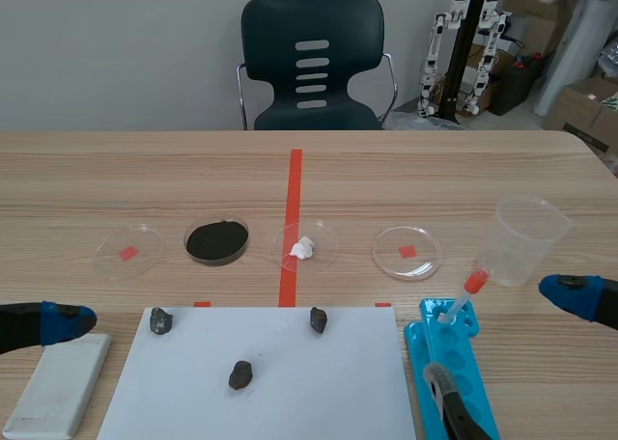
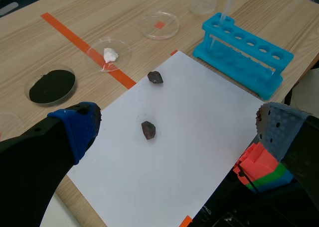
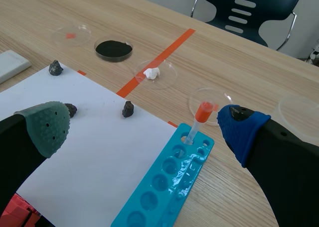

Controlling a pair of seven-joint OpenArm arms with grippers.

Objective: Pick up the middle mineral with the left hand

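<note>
On the white sheet (image 1: 290, 406), middle mineral (image 1: 240, 374): is being shown lying free, nearer the robot than the left mineral (image 1: 161, 320) and the right mineral (image 1: 318, 319), apart from both.
Left gripper (image 2: 178, 126): is being held with its jaws wide and nothing between them, off the sheet's left edge, well apart from the stone.
Step in hand: the approach is judged as only being begun. The gripper is best being brought straight over the stone and lowered, with the pads being closed across its narrower sides, just clear of the paper.
Risk: a small, irregular stone is likely being squeezed out sideways if pinched off-centre, and the sheet is being dragged if the fingers touch it.
Right gripper (image 3: 144, 127): is being held wide apart and empty, over the blue tube rack.
Petri dishes: black powder is being held in one (image 1: 216, 240), a white lump in the next (image 1: 306, 247), and a small red square in each outer dish (image 1: 128, 252) (image 1: 407, 253).
Cup: is being shown apparently empty.
Blue tube rack (image 1: 454, 368): a red-capped pipette (image 1: 463, 298) is being held in a far hole.
</note>
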